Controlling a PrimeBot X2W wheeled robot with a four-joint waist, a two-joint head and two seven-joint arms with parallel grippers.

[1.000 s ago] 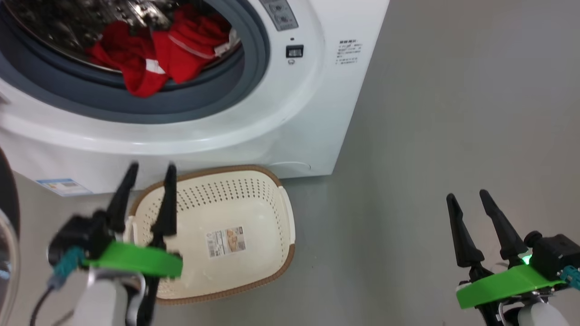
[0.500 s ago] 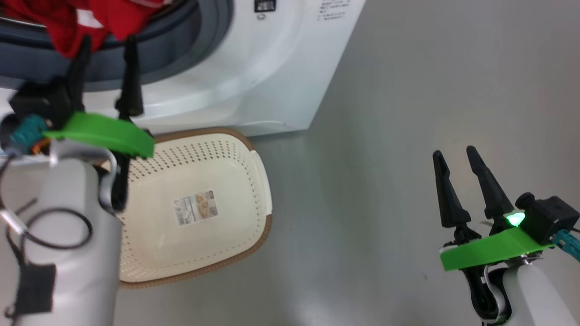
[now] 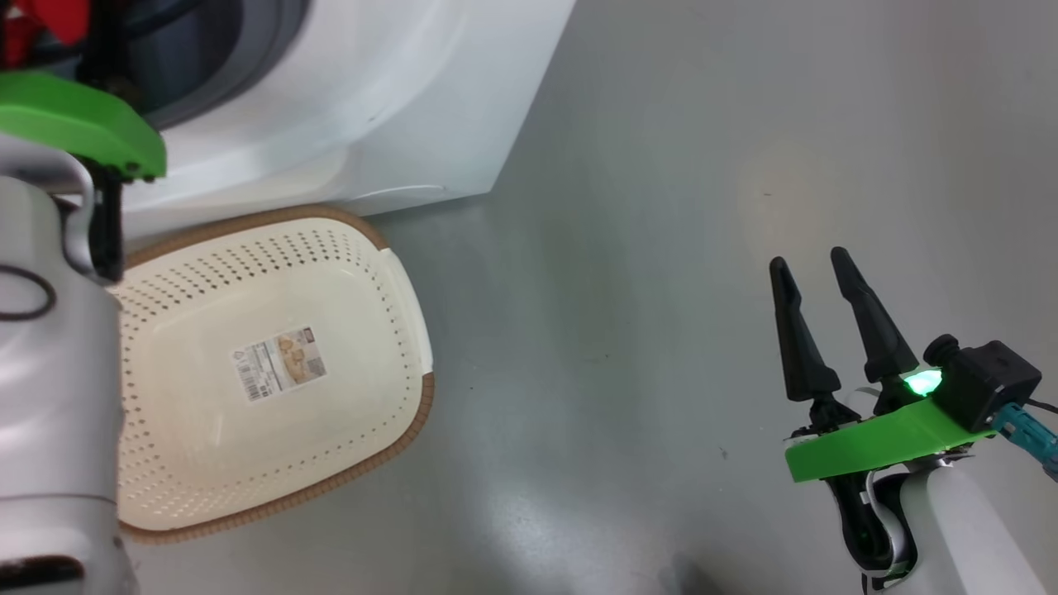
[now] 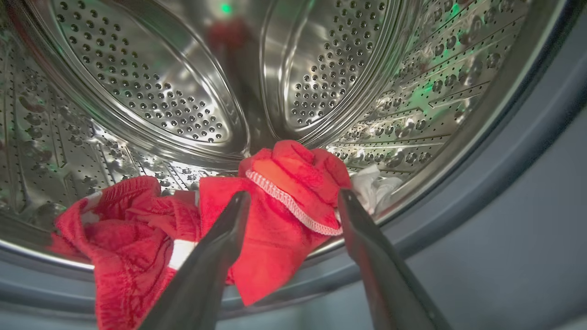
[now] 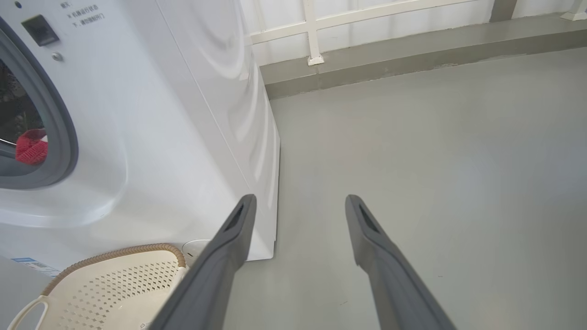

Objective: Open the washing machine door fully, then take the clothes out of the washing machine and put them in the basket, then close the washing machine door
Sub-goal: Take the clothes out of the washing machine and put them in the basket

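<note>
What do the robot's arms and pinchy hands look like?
Each arm is smooth and pale grey-white, like the left forearm. The right gripper and left gripper each have two long, pointy black fingers. The right wrist carries a bright green plate, a small black box with a glowing green light, and a teal plug. A thin black cable loops on the left forearm.

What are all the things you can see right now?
washing machine: one, white, behind the basket
drum: one, shiny steel with holes, inside the machine
clothes: one bundle, red with white bits, at the drum's front edge
basket: one, cream with brown rim, on the floor before the machine
sticker: one, pale, on the basket's bottom
floor: grey, smooth
left pincer: one, dark fingers, open, aimed at the red clothes
right pincer: one, dark fingers, open, over bare floor
</note>
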